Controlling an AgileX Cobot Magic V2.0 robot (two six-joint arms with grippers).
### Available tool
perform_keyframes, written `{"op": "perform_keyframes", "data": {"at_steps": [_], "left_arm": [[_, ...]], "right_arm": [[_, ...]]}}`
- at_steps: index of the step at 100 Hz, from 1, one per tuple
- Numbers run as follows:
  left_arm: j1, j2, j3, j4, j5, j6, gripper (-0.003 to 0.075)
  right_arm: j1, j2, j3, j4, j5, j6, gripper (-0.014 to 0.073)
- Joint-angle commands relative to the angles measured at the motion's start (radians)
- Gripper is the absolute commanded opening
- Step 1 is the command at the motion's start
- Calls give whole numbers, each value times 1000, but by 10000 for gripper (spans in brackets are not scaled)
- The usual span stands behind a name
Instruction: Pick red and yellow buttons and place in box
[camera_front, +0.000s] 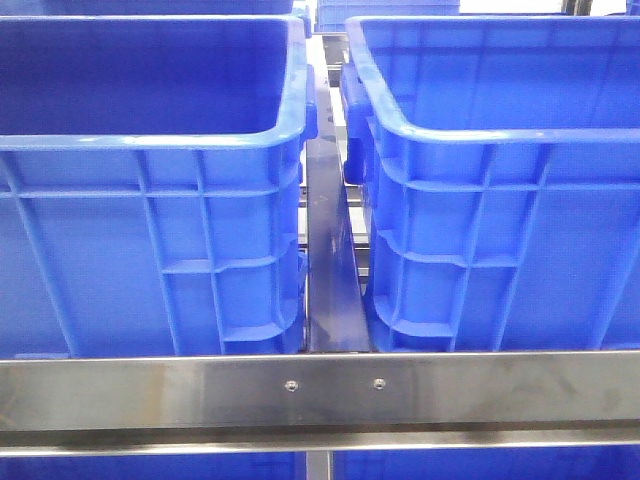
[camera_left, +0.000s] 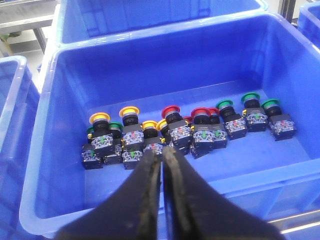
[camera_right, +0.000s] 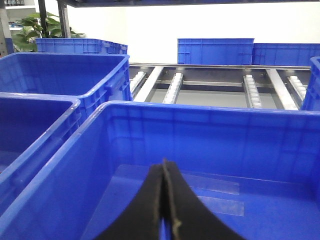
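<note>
No brand, label or writing is showing legibly anywhere; the small marks on the button bodies are too fine to read.

In the left wrist view the left pincer (camera_left: 162, 157) is hanging over a blue crate (camera_left: 50, 165) with its black fingers (camera_left: 145, 190) pressed together, pinching nothing. The buttons are lying in a loose row across the crate floor, nearer its far wall: yellow buttons (camera_left: 100, 119) toward one end, red buttons (camera_left: 200, 114) in the middle, green buttons (camera_left: 250, 98) toward the other end. Several are touching or overlapping — the middle ones are packed tightest. Bare floor is lying open between the row and the near wall.

In the right wrist view the right pincer (camera_right: 164, 200) is sitting closed over a second crate (camera_right: 210, 112), its floor bare apart from two clear tape strips (camera_right: 220, 205). More crates are standing beside it, and a roller rack (camera_right: 250, 92) beyond.

The front view is showing two crates side by side behind a steel rail (camera_front: 320, 390), a narrow gap (camera_front: 330, 260) between them — neither pincer is appearing there.
</note>
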Motion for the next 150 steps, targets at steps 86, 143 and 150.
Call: {"op": "perform_keyframes", "data": {"at_steps": [86,143,150], "left_arm": [[2,481,-192,4,-66,-120,496],[126,1048,-502,-2,-15,-122,496],[142,1080,-502,-4,-24,-122,496]], "right_arm": [[0,6,-25,9,-20,-12,-67],[0,6,-25,9,-20,-12,-67],[0,6,-25,9,-20,-12,-67]]}}
